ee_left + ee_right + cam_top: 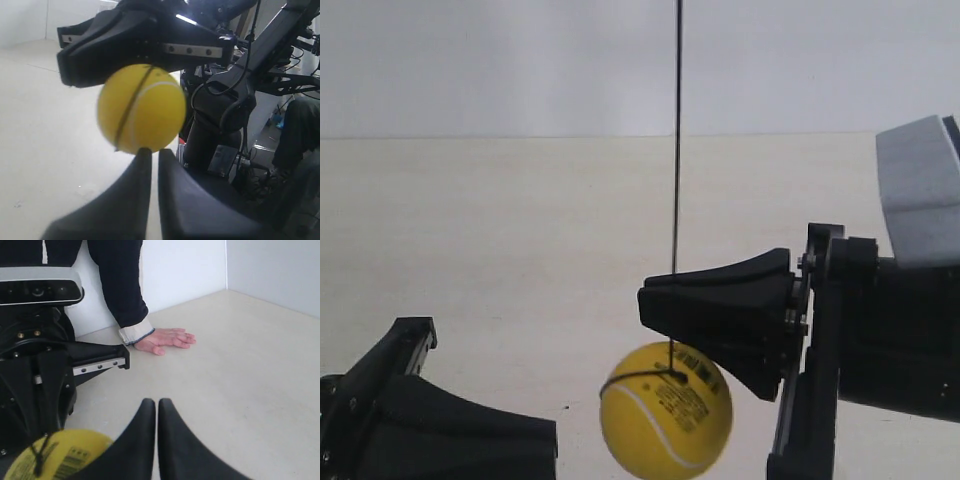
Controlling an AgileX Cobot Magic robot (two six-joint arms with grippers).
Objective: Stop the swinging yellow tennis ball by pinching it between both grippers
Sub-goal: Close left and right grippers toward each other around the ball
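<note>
Pale matte tabletop (500,230), white wall behind; ball not pinched.
I see the left gripper (150,152) with its matte-black wedge fingers pressed together on nothing, and the right gripper (151,402) likewise. The yellow tennis ball (666,405), felt with a white seam, hangs on a thin black string (677,150) just ahead of the left tips and just under the right wedge; I cannot tell whether it touches there.

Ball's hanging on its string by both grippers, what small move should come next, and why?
Probably ease the left gripper in toward the yellow tennis ball. In the exterior view a strip of table shows between that shut gripper and the ball, while the right gripper, also shut, sits close at the ball's upper far side. Closing that gap should pinch it.
</note>
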